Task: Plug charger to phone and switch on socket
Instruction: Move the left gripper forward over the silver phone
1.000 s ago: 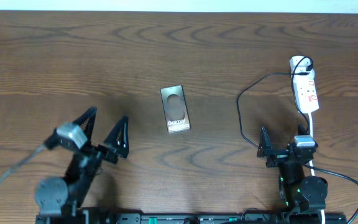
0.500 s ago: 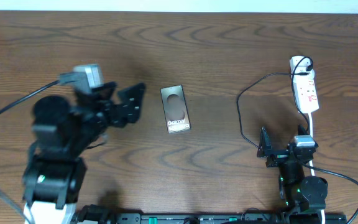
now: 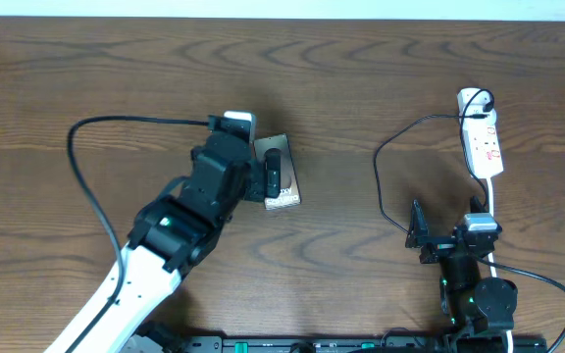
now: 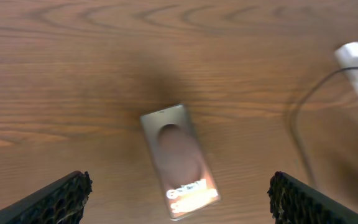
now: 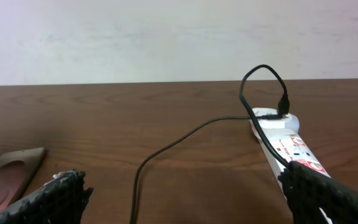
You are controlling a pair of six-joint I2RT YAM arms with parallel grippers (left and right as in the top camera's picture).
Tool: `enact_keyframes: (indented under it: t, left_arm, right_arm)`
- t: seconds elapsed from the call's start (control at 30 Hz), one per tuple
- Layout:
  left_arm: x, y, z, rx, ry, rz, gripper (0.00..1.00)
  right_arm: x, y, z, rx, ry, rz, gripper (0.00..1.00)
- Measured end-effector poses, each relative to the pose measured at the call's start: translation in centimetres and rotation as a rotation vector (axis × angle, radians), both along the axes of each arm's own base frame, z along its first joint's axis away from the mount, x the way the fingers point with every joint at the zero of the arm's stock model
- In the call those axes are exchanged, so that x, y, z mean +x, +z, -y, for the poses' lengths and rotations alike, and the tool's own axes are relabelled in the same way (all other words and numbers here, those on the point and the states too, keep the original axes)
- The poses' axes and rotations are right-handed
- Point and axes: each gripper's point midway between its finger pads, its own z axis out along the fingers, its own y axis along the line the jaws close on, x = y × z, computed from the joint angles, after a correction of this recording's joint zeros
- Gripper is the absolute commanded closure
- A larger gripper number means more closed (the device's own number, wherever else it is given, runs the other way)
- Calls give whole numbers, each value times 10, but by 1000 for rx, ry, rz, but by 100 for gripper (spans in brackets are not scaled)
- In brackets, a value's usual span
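The phone lies flat at mid-table, glossy bronze with white lettering. My left gripper hovers over it, open, one dark finger crossing its face. In the left wrist view the phone lies below and between the two wide-apart fingertips, untouched. The socket is a white strip at the right. The charger, a thin black cable, loops from a white adapter on the strip's far end toward my right gripper. That gripper is open and holds nothing. The plug tip is hidden.
The socket's thick white cord runs toward the front edge beside the right arm. In the right wrist view the cable crosses bare wood between the phone and the socket. A pale wall stands behind the table.
My left arm swung from the front left of the table up and to the right, ending over the phone with its jaws still wide. The right arm stayed put.
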Motion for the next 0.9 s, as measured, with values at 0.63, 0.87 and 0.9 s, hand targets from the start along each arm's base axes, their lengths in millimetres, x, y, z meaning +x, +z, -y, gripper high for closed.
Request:
enact_keyframes:
  t: [0.63, 0.87, 0.9]
  left_arm:
    - [22, -73, 10, 0, 138, -195, 3]
    - [51, -101, 31, 0, 182, -277, 2]
    - [55, -102, 37, -14, 175, -290, 2]
  right_arm:
    - [0, 0, 0, 0, 0, 0, 1]
    - [0, 0, 0, 0, 0, 0, 1]
    - [0, 0, 0, 0, 0, 0, 1]
